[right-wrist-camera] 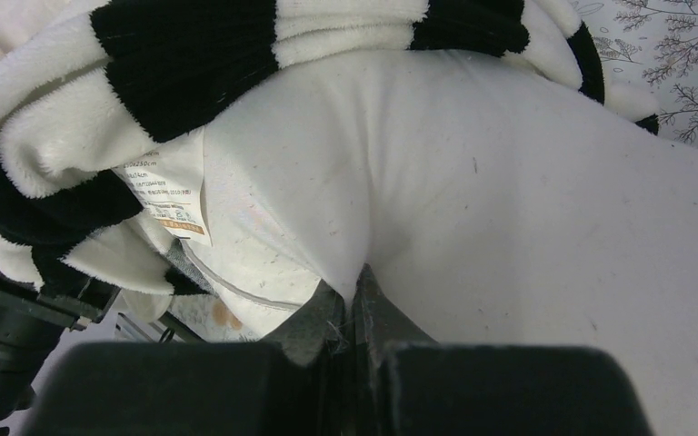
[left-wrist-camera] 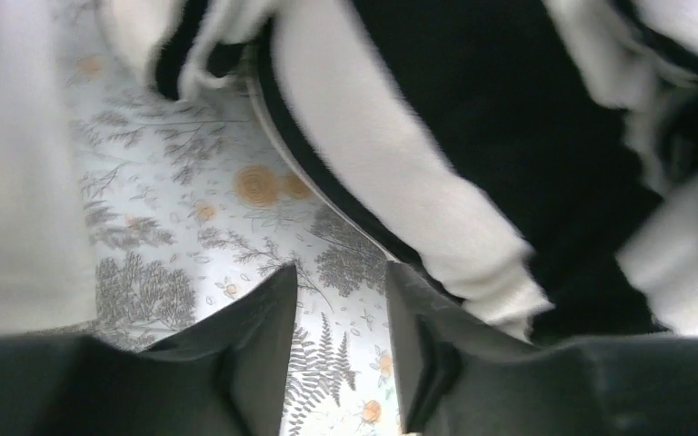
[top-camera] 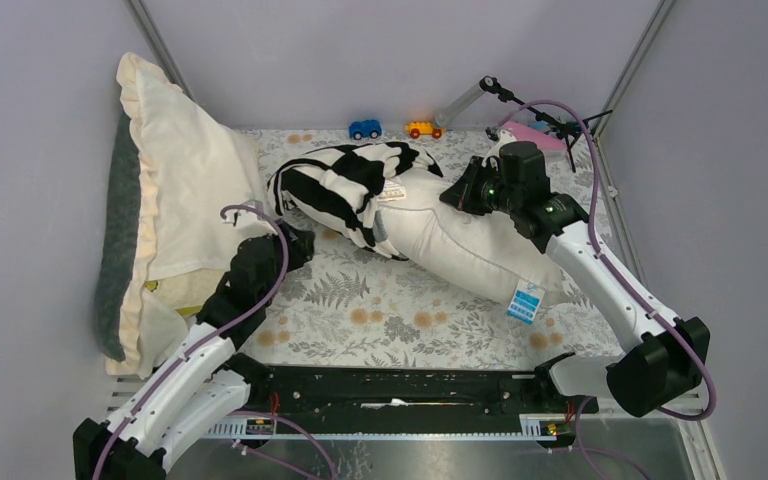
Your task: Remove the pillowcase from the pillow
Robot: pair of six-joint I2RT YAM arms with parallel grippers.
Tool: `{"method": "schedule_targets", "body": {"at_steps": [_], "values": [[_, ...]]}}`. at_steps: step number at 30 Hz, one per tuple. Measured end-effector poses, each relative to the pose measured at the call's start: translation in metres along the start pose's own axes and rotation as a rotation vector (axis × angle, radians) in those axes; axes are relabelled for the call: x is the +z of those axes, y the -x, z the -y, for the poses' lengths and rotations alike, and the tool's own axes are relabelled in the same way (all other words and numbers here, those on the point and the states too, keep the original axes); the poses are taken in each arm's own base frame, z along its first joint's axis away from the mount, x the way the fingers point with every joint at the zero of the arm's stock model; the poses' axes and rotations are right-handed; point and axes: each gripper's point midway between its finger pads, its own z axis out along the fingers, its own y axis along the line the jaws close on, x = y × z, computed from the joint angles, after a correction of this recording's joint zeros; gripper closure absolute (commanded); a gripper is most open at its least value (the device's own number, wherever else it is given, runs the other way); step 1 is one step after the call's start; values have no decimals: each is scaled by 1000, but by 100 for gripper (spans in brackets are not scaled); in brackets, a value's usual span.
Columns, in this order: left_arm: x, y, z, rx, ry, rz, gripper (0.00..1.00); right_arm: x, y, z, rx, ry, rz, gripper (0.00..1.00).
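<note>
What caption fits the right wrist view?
Right gripper pinching the pillow, striped pillowcase bunched at its far end.

Striped pillowcase [top-camera: 345, 185] bunched over far-left end of bare off-white pillow [top-camera: 465, 252].

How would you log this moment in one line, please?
pillowcase: bunched on one pillow end | right gripper: shut on pillow | left gripper: narrowly open, empty, beside pillowcase
</note>
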Motion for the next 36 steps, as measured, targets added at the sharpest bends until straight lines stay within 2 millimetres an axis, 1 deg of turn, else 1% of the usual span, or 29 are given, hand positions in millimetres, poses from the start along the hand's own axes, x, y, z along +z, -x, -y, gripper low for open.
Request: {"method": "schedule_targets", "body": {"at_steps": [1,2,3,4,6,8,11,13,15,18,21,23,26,27,28,30,32,34,36], "values": [[-3,1,12,-3,-58,-9,26,0,0,0,-1,0,0,100],[-6,2,25,-16,-125,-19,19,0,0,0,-2,0,0,100],[-7,1,33,-12,-166,-29,14,0,0,0,-3,0,0,100],[-10,0,45,-19,-224,-40,11,0,0,0,-4,1,0,100],[-16,-7,66,-17,-320,-66,7,0,0,0,-4,1,0,100],[-24,-22,87,1,-412,-105,6,0,0,0,-4,2,0,100],[-34,-44,111,37,-494,-149,4,0,0,0,-4,2,0,100],[-37,-57,123,63,-527,-170,4,0,0,0,-4,2,-1,100],[-36,-76,133,95,-543,-201,5,0,0,0,-4,3,-1,100],[-25,-97,131,132,-500,-229,5,0,0,0,-4,3,-1,100],[-8,-108,120,152,-412,-225,4,0,0,0,-4,3,-1,100],[2,-109,115,157,-360,-213,6,0,0,0,-4,3,-1,100],[17,-103,113,145,-288,-189,20,0,0,0,-4,3,-1,100],[22,-99,113,134,-272,-182,21,0,0,0,-4,3,-1,100],[27,-95,111,121,-255,-173,19,0,0,0,-5,3,1,100],[33,-88,105,105,-231,-159,9,0,1,-1,-7,5,4,100],[36,-83,101,94,-228,-151,3,1,1,-1,-10,5,5,100],[36,-82,102,94,-252,-150,1,1,1,0,-13,4,6,100],[34,-83,108,94,-292,-158,1,1,1,0,-15,3,7,100]]}}
